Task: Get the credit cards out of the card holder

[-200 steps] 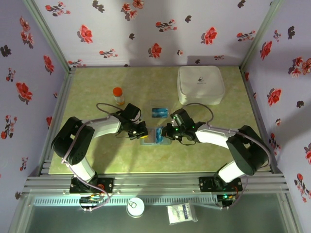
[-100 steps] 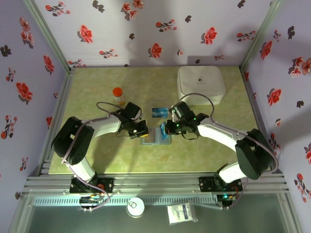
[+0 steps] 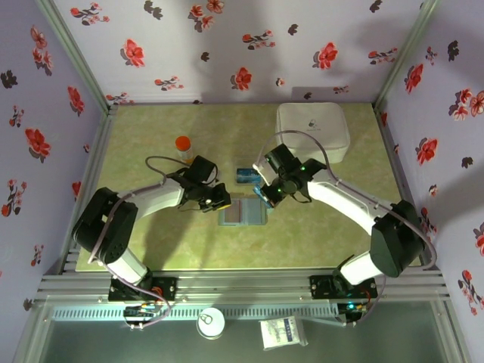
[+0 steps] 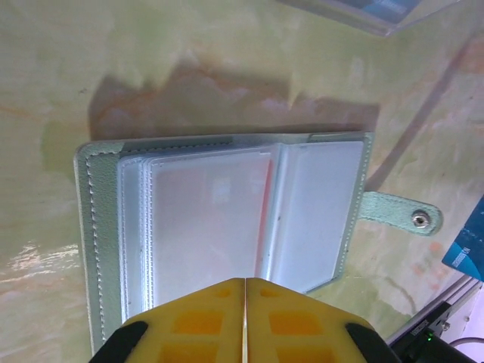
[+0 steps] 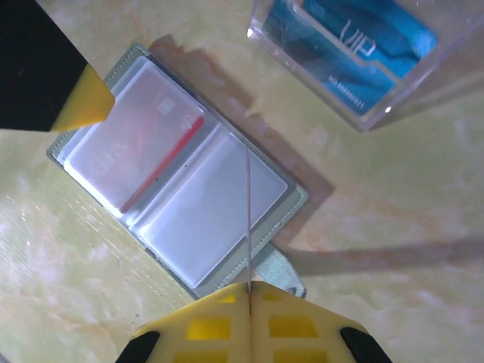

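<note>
Overhead cam is evenly lit from above, pretty sharp, slight purple-ish cast; wrist cams look brighter and warmer; the card holder (image 4: 227,219) throws a soft shadow across the table (image 4: 53,68); its clear sleeves look milky with glare; shiny patches on the tabletop too; closest stuff goes soft

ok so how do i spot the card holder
On the green table, look near the middle, front-left of the big white case. The card holder lies open flat: a grey-green wallet with clear sleeves and a snap tab, unlike the clear box behind it.
</note>
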Controlling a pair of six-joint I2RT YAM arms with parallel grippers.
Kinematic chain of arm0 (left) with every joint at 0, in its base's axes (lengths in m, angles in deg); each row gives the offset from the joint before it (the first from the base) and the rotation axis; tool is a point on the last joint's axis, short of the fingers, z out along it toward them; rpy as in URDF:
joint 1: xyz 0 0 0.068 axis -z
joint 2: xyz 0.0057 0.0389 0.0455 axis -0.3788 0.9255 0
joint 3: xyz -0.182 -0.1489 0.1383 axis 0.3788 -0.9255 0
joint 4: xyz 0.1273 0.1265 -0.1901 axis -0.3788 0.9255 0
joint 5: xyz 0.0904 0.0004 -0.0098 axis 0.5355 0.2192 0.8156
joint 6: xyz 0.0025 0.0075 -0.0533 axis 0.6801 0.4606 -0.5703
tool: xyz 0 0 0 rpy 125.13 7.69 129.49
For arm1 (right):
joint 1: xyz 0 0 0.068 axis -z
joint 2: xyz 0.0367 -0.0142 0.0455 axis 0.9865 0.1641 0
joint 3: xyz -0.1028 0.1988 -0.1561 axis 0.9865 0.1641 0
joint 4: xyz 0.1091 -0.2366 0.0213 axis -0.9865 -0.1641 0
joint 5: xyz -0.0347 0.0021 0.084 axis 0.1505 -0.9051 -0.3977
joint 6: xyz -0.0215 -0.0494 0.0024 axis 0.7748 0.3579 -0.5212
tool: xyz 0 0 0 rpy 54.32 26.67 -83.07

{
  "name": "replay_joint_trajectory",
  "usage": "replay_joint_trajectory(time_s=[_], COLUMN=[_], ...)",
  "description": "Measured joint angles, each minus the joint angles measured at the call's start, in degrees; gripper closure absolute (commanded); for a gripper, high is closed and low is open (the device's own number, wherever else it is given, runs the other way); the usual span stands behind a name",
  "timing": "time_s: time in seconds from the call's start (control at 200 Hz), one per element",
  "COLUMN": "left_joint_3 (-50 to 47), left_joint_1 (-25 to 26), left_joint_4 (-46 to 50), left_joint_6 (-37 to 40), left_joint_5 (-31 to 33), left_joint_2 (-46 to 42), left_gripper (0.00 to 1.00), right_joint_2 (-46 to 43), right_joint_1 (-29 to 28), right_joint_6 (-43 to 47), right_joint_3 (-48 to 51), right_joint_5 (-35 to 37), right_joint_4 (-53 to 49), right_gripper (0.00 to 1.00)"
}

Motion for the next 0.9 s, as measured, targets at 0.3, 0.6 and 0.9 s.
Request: replay_joint_trajectory(time_s=[0.3,0.6,0.9], left_joint_3=[-5.0,-10.1,-17.0], left_joint_1=[-1.5,-1.8,-3.7], left_joint_4=[0.5,1.2,1.6], left_joint_6=[0.4,-0.3,-3.0], left_joint_5=[1.0,3.0,4.2], left_joint_2=[-6.8,-13.1,-20.7], left_gripper=[0.90,0.89,0.87], right_joint_2=[3.0,12.3,25.9], right_joint_1=[0.0,1.9,4.1], right_joint_6=[23.3,36.2,42.9], right_joint_3=[-6.8,-19.4,-35.0], right_joint_5=[2.2,1.2,-2.9], right_joint_4=[-5.4,-8.4,-14.2], right_gripper=[1.00,1.00,1.00])
